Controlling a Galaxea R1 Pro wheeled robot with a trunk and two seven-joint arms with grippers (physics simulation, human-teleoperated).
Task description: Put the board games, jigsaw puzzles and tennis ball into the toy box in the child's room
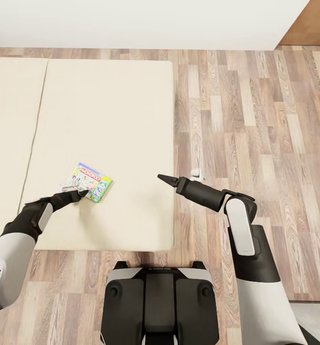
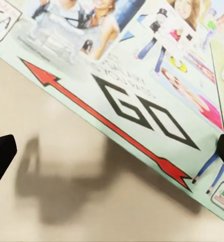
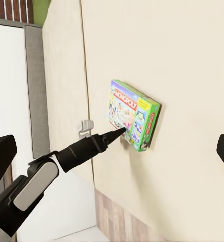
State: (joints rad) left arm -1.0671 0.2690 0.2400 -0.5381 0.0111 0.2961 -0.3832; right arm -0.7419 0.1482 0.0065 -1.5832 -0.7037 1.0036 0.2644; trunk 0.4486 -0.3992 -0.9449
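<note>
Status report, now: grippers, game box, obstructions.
Left gripper open, at Monopoly box edge, no grip. Right gripper open, idle. Box flat on bed. Nothing blocking.

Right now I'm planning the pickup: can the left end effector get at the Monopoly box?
Probably yes: the left end effector is already at the Monopoly box's near edge on the bed, nothing between.

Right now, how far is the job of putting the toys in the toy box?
Nothing looks done yet from these views. In hand: the left gripper, jaws open, is at the near edge of the Monopoly box, which lies flat on the bed, not yet gripped. The right gripper is open and carries nothing, by the bed's edge. Left: grasp this box, carry it to the toy box, then the other toys.
</note>
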